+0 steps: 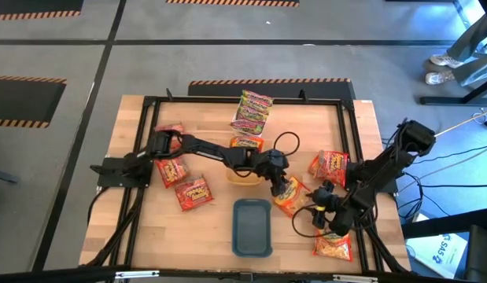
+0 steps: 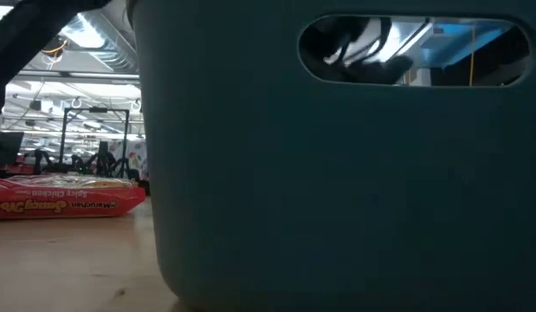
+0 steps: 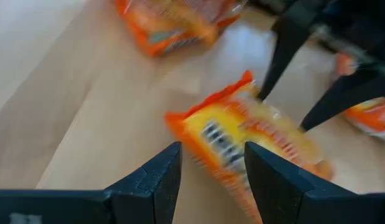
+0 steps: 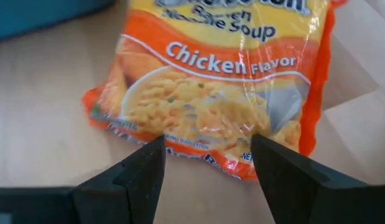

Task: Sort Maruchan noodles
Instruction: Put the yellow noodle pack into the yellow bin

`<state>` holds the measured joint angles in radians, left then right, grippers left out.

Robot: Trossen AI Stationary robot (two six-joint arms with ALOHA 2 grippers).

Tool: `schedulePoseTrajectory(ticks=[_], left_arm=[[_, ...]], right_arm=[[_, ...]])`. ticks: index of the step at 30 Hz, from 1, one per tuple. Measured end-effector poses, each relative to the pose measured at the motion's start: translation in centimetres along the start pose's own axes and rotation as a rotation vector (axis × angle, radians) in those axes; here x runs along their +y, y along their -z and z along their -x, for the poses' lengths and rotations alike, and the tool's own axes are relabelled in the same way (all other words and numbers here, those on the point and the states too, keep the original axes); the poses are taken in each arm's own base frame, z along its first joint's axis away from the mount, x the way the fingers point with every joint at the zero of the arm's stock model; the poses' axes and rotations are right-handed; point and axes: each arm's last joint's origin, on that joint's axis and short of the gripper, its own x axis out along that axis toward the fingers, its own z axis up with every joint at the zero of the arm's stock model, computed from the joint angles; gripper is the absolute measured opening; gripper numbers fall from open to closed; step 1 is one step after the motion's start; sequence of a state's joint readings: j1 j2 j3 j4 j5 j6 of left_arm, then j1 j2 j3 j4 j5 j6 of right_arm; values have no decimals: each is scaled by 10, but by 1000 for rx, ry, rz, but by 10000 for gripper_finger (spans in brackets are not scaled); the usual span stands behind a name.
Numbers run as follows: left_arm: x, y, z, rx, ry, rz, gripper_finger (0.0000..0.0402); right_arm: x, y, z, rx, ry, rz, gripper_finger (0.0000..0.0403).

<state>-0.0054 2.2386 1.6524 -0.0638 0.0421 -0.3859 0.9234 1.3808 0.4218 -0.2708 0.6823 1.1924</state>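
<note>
packets of maruchan noodles lie scattered over the wooden table [image 1: 149, 228]. i have the left gripper [image 1: 284, 187] stretched to the table's middle, fingers [image 3: 156, 180] parted over an orange packet [image 1: 291, 196] that lies flat with its long axis diagonal, one short end toward the teal tray [image 1: 252, 228] just beside it. nothing is gripped. my right gripper [image 4: 208, 165] hovers just right of the table's middle, fingers apart and empty, above the same orange chicken-flavor packet [image 4: 223, 87] lying flat, its long axis running across in front of the fingers. two green-pink packets [image 1: 252, 111] sit at the far edge, red ones [image 1: 193, 192] on the left.
</note>
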Motion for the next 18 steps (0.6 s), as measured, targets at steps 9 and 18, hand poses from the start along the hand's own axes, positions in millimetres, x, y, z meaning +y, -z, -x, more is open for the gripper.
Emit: schedulePoseTrajectory(ticks=[9,18], left_arm=[[4,15,-16,87,102,140,171],[1,10,-14,111,227,319,171]], right_arm=[[-1,8,-10,-22,56,35,234],[0,11,-15,-42,73,43,234]])
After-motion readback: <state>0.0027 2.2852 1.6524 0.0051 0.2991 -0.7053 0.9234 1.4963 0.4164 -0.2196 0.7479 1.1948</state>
